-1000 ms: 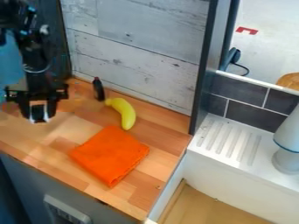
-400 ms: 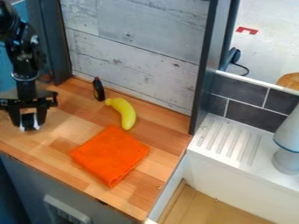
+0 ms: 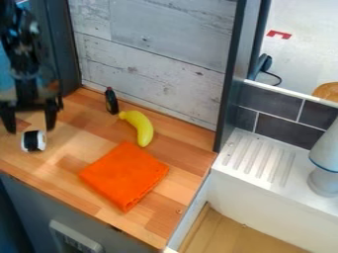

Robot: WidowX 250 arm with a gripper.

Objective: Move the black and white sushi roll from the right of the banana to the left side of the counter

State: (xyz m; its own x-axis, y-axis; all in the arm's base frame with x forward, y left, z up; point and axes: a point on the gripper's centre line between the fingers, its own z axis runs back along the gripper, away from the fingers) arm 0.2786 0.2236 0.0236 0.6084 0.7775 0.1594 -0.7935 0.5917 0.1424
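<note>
Apparently, the pincer [image 3: 29, 127] gapes near a black-and-white cylinder [image 3: 33, 141].

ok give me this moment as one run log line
gripper: open, above counter | nearest: black-and-white object, on counter | yellow banana: between folded orange cloth and small dark item

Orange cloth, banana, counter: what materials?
Orange cloth: woven or microfiber fabric, matte; folded, with soft rounded corners.
Banana: probably molded plastic, smooth; nearly uniform yellow, though real peel isn't ruled out.
Counter: wood or wood-look laminate, low sheen; blocks vary in tone.
</note>
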